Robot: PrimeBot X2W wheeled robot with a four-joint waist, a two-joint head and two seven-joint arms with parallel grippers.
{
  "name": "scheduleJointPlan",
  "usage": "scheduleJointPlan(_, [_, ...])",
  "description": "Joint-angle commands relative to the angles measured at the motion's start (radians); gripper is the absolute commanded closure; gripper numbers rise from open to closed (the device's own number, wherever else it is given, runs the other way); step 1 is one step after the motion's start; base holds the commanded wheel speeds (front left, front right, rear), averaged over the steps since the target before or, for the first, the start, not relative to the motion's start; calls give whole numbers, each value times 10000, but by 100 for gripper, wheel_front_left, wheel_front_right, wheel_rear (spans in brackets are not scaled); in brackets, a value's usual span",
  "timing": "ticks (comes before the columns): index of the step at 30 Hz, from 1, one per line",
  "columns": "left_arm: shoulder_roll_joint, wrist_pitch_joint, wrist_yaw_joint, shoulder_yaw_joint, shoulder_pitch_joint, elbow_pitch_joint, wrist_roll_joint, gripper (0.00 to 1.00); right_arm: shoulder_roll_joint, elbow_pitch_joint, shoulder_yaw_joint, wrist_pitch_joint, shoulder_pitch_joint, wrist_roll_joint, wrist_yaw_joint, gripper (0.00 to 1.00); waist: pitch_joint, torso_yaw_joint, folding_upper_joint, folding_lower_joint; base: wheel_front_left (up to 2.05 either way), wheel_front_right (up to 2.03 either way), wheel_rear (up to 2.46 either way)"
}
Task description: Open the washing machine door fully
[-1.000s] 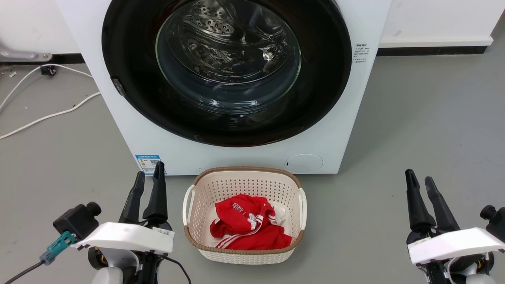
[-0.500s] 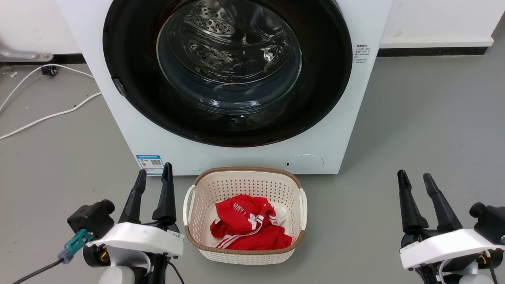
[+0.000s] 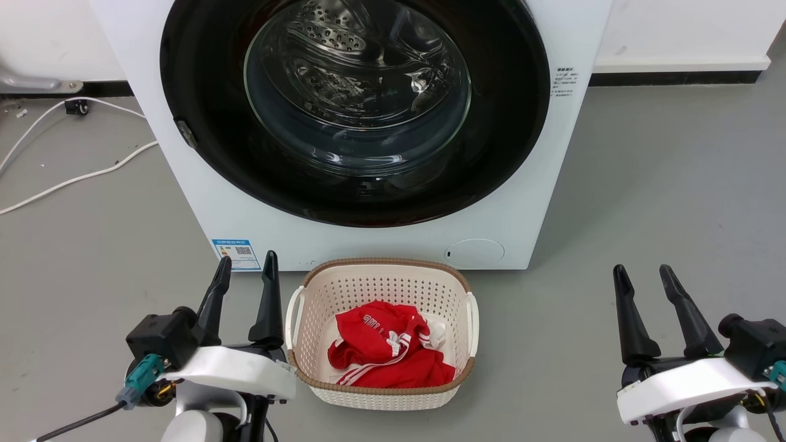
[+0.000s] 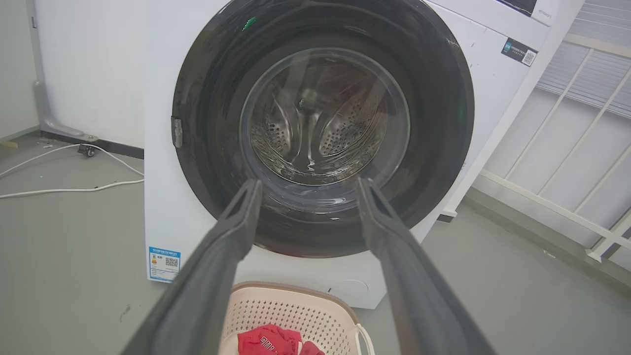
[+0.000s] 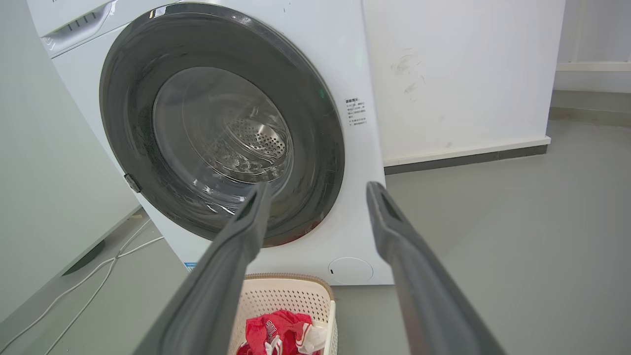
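The white washing machine (image 3: pixel 528 202) stands ahead, its round glossy black washing machine door (image 3: pixel 202 73) lying shut against the front, glass window at centre. A small grey latch (image 3: pixel 185 133) sits on the door's left rim. My left gripper (image 3: pixel 247 264) is open, low at the left, well short of the machine. My right gripper (image 3: pixel 642 273) is open too, low at the right over bare floor. In the left wrist view the door (image 4: pixel 207 98) shows beyond the spread left gripper (image 4: pixel 307 182). The right wrist view has the door (image 5: pixel 128 98) past the right gripper (image 5: pixel 318 186).
A cream laundry basket (image 3: pixel 381 396) with red clothing (image 3: pixel 387 356) sits on the floor right before the machine, between my arms. White cables (image 3: pixel 73 178) run over the floor at the left. A blue label (image 3: pixel 236 253) marks the machine's lower left. A white railing (image 4: pixel 567 187) stands right of the machine.
Both grippers have stayed open. The left arm has shifted right toward the basket, and the right arm has shifted slightly left. The door has not moved.
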State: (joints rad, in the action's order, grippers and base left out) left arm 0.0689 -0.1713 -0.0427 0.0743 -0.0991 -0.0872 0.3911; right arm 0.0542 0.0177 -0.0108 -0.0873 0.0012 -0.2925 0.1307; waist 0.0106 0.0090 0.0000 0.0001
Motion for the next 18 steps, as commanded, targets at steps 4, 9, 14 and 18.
scheduleJointPlan(4, [94, -167, 111, 123, -190, 100, -592, 0, -23, 180, 17, -69, 73, 579, 0, 0, 0, 22, 0, 0, 0, 0, 0])
scheduleJointPlan(9, [122, -284, 198, 224, -184, 118, -1050, 0, -28, 229, 42, -91, 92, 1009, -1, 0, 18, 36, 0, 0, 0, 0, 0])
scheduleJointPlan(14, [153, -380, 265, 316, -222, 75, -1482, 0, -31, 287, 82, -116, 92, 1393, -1, 0, 26, 33, 0, 0, 0, 0, 0])
scheduleJointPlan(18, [156, -463, 334, 358, -213, 43, -1795, 0, -35, 330, 108, -114, 117, 1661, -1, 0, 24, 26, 0, 0, 0, 0, 0])
